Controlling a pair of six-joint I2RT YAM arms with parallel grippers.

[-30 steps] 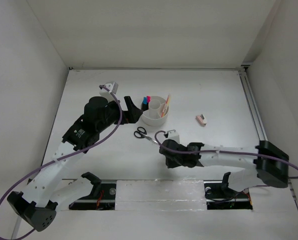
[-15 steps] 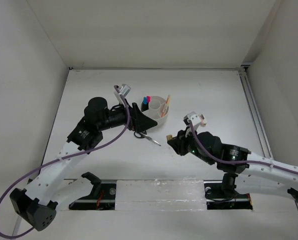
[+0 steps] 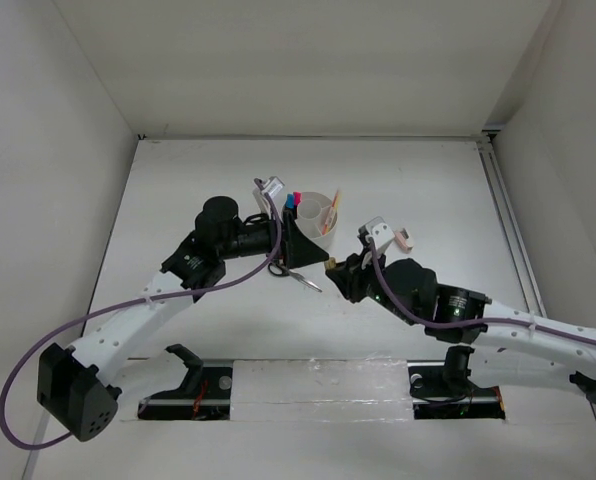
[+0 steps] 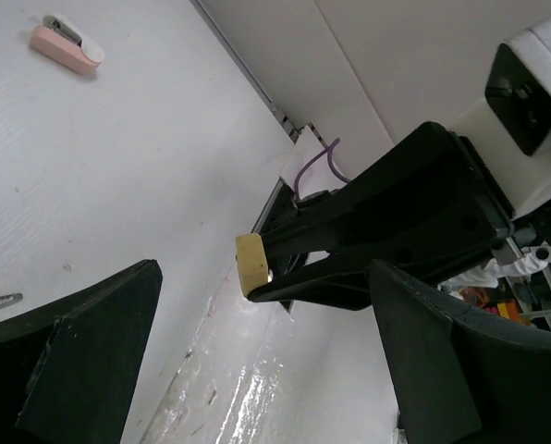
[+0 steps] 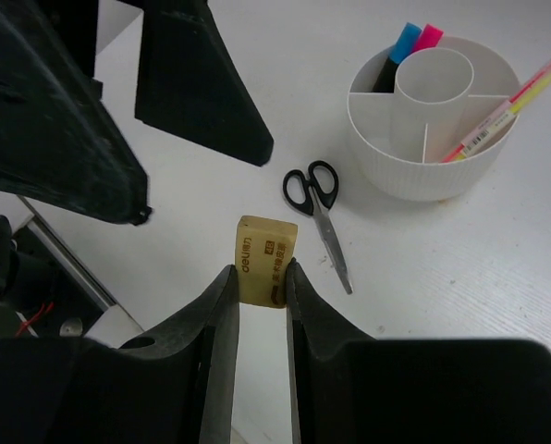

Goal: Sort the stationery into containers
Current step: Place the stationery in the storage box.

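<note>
My right gripper [image 3: 334,268] [image 5: 261,277] is shut on a tan eraser [image 5: 264,257], held above the table just right of the black-handled scissors [image 5: 320,208] [image 3: 308,279]. The eraser also shows in the left wrist view [image 4: 250,264]. My left gripper [image 3: 303,240] [image 4: 266,370] is open and empty, facing the right gripper, in front of the round white tub [image 3: 320,206] [image 5: 433,176]. The tub holds a blue highlighter [image 5: 405,42], a pink highlighter [image 5: 428,37] and a yellow pencil with a thin pink pen [image 5: 497,116]. A pink and white stapler lies right of the tub.
White walls close in the table at the back and both sides [image 3: 68,150]. A metal rail [image 3: 508,220] runs along the table's right edge. The two grippers are close together over the scissors.
My left gripper has swung right, from beside the tub to in front of it. My right gripper has risen and moved toward the tub and the left gripper.
</note>
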